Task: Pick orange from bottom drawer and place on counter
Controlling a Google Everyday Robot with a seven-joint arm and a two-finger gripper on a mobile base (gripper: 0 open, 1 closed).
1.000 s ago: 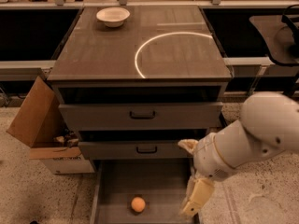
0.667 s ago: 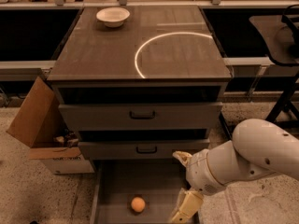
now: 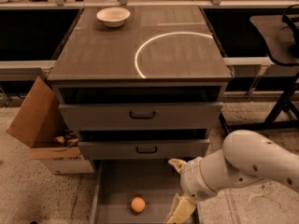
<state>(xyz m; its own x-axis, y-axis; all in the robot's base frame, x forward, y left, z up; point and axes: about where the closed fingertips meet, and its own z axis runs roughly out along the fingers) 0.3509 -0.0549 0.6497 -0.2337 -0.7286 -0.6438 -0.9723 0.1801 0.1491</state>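
The orange (image 3: 137, 204) lies on the floor of the open bottom drawer (image 3: 112, 181), near its front middle. My gripper (image 3: 179, 190) is on the white arm coming in from the right, over the right side of the drawer and a little to the right of the orange, apart from it. One yellowish finger (image 3: 177, 164) shows higher up and another (image 3: 181, 210) lower at the frame's bottom edge, spread apart with nothing between them. The counter (image 3: 93, 50) is the dark cabinet top with a white arc reflection.
A white bowl (image 3: 113, 16) stands at the counter's back left. Two upper drawers with black handles (image 3: 142, 115) are slightly pulled out. An open cardboard box (image 3: 39, 125) sits on the floor left of the cabinet. A black stand (image 3: 280, 101) is at the right.
My arm and gripper have moved left and lower, from the drawer's right edge in over the drawer toward the orange. The orange has not moved.
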